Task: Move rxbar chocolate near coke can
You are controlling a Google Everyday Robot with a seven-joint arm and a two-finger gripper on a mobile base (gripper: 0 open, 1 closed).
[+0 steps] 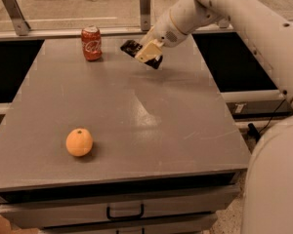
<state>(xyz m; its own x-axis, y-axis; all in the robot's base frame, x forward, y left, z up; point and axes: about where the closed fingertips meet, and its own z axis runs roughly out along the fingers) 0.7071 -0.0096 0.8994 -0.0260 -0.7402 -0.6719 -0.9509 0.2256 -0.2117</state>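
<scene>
jutting out of the gripper toward the can, the rxbar chocolate is pinched between the pale fingers, which are closed on the bar. one dark end of it sticks out on the can side and another dark bit shows below the fingers. the bar is tilted and looks raised a little off the tabletop, over the far part of the grey table. the coke can stands upright near the gripper, apart from the bar's free end, close to the table's far edge. the white arm reaches in to the gripper from the upper right. well apart from the gripper, toward the near edge, an orange rests on the table. below that edge a drawer handle shows.
</scene>
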